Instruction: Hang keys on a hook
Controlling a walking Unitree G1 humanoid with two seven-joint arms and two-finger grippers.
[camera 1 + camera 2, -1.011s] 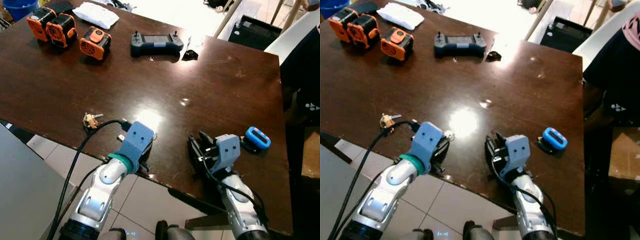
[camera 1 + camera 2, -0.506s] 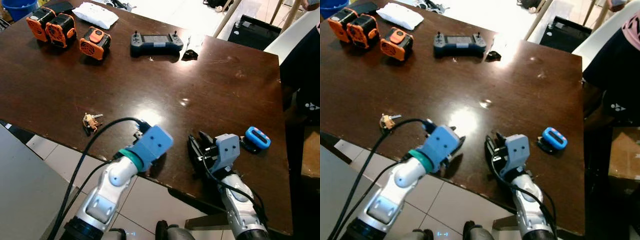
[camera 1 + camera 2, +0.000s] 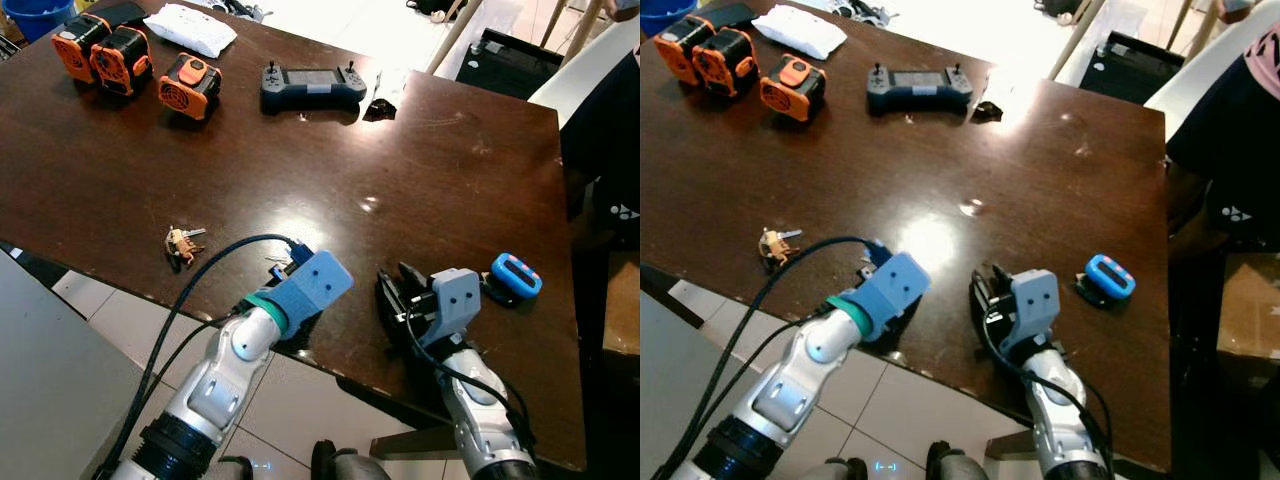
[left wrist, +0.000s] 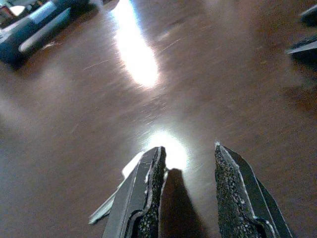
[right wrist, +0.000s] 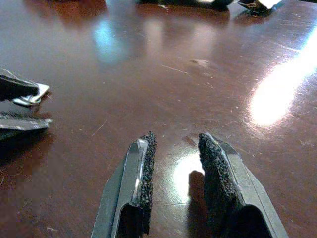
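So from my seat: the keys (image 3: 182, 242) are lying flat on the dark tabletop (image 3: 430, 170) near its front edge, off to the left of my left end effector (image 4: 187, 198). That one's released, fingers apart with nothing between them, low over the wood. The right end effector (image 5: 173, 191) is also released and empty, resting by the blue gadget (image 3: 515, 276). Game controller (image 3: 313, 85) and orange batteries (image 3: 188, 85) sit at the far side.
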